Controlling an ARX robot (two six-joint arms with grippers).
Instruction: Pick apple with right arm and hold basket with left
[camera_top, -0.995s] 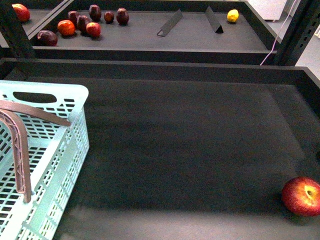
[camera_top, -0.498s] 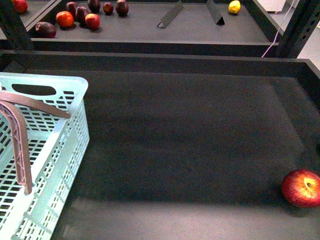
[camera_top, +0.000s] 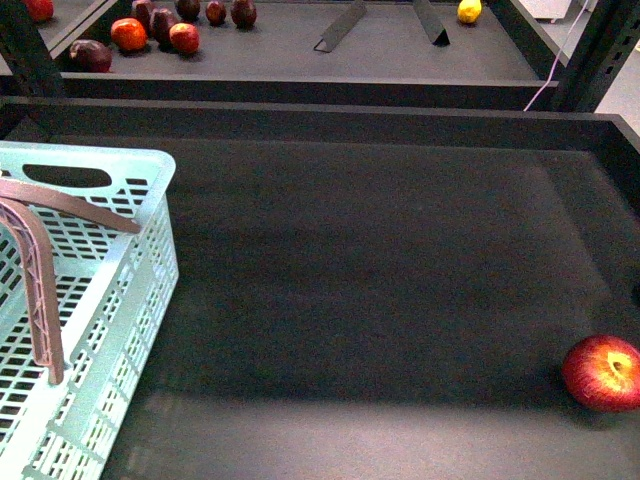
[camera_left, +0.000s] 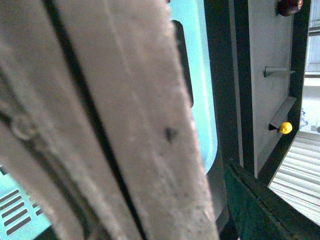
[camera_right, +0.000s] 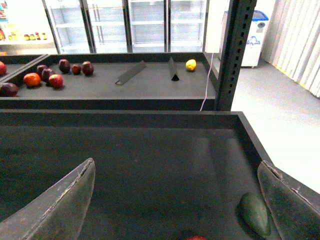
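The red apple (camera_top: 603, 372) lies on the dark tray floor at the near right, and neither arm shows in the front view. Only its top shows in the right wrist view, the apple (camera_right: 196, 238) sitting at the picture's edge between the fingers. My right gripper (camera_right: 177, 210) hangs open above the tray with nothing between its fingers. The mint-blue basket (camera_top: 110, 165) stands at the near left, its brownish handle (camera_top: 40, 300) raised. My left gripper (camera_left: 190, 200) is shut on that handle (camera_left: 125, 125), which fills most of the left wrist view.
A dark green oval fruit (camera_right: 256, 214) lies beside the right finger. On the back shelf are several small red and dark fruits (camera_top: 160, 28), two metal dividers (camera_top: 340, 28) and a lemon (camera_top: 468, 11). Raised tray walls (camera_top: 320, 120) and a shelf post (camera_top: 600, 50) border the space.
The front view has shifted a little, so the back shelf, basket and apple sit slightly higher in the picture. Nothing was grasped or released.
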